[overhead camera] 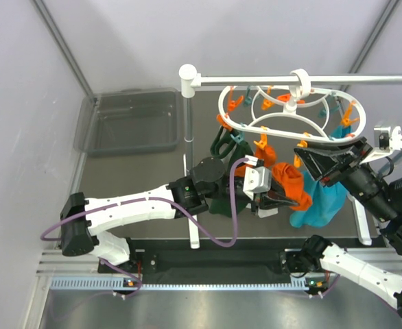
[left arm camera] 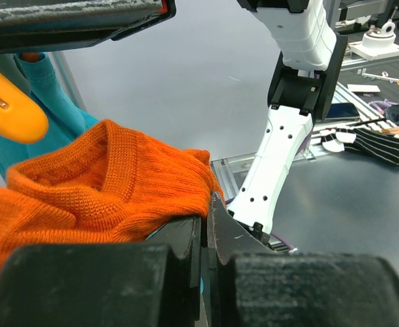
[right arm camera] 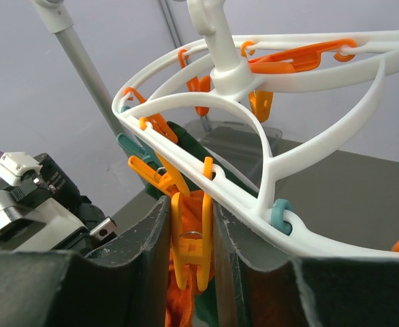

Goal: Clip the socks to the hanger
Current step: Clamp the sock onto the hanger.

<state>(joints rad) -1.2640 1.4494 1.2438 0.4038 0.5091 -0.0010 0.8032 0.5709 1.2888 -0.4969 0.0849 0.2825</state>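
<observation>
The white hanger hangs by its hook from the rail. One orange sock hangs at its near rim. My left gripper is shut on the second orange sock and holds it up under the near rim; in the left wrist view the sock bunches over the closed jaws. My right gripper is shut on an orange clothespin on the hanger's rim, pressing both its handles. Orange fabric hangs just behind that pin. In the top view the right gripper sits beside the sock.
A dark green cloth and a teal cloth hang from the hanger beside the socks. The white pole rail and its post stand behind. A grey bin sits at the back left.
</observation>
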